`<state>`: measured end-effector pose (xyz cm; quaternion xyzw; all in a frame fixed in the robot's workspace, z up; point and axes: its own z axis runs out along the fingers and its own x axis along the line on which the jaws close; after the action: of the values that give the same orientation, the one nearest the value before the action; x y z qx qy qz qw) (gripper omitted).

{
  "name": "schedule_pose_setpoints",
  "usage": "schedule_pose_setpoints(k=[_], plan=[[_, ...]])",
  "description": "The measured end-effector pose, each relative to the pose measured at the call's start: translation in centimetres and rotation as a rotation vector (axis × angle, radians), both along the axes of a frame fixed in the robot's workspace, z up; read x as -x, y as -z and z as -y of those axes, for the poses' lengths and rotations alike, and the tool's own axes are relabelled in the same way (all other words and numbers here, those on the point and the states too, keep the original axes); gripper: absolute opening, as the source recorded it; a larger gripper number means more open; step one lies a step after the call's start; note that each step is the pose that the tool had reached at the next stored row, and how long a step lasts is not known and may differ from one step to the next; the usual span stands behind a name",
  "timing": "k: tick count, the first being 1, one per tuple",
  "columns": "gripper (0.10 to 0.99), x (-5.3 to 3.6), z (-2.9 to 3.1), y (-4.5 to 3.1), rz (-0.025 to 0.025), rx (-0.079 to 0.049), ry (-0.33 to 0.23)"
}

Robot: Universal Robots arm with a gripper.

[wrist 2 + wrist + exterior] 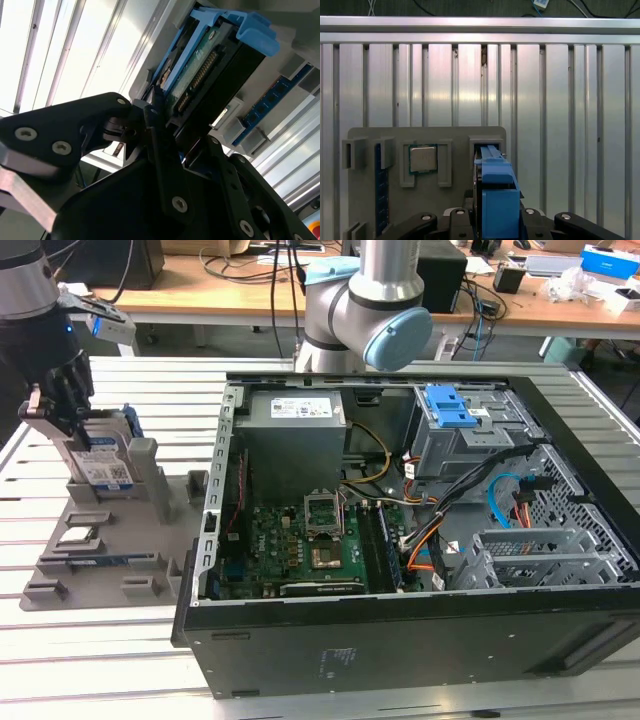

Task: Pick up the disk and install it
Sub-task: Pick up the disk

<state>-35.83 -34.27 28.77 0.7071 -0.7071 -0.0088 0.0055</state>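
The disk [103, 468] stands on edge in a slot of the grey fixture [110, 560], at the exterior view's left, well apart from the open computer case [400, 650]. Its long axis runs up out of the slot toward the wrist, so you look straight along it in the first wrist view: the blue frame of the disk [497, 200] rises from the dark slot mouth and ends between the knuckles of the gripper [495, 220]. In the second wrist view the disk [200, 75] shows its green board and connector edge, and one black finger [159, 131] lies flat against its side. Judge the gripper [72, 422] as clamped on the disk's upper end, one finger on each broad face, with the lower end seated in the fixture. A processor chip [423, 159] lies flat in the pocket beside that slot, close to the disk but not touching it. The grey drive cage with its blue latch [455, 405] sits inside the case, toward the exterior view's right.
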Motion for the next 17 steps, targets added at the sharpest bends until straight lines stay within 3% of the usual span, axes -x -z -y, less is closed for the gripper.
schedule_pose_setpoints(k=[4, 9, 14, 17], plan=[[0.365, 0.00, -0.08, -0.96, 0.0001, 0.000, 0.000], [0.365, -0.01, -0.23, -3.07, 0.0000, 0.000, 0.000], [0.365, -0.03, -0.33, -4.45, 0.0000, 0.000, 0.000], [0.365, -0.05, -0.43, -5.89, 0.0001, 0.000, 0.000]])
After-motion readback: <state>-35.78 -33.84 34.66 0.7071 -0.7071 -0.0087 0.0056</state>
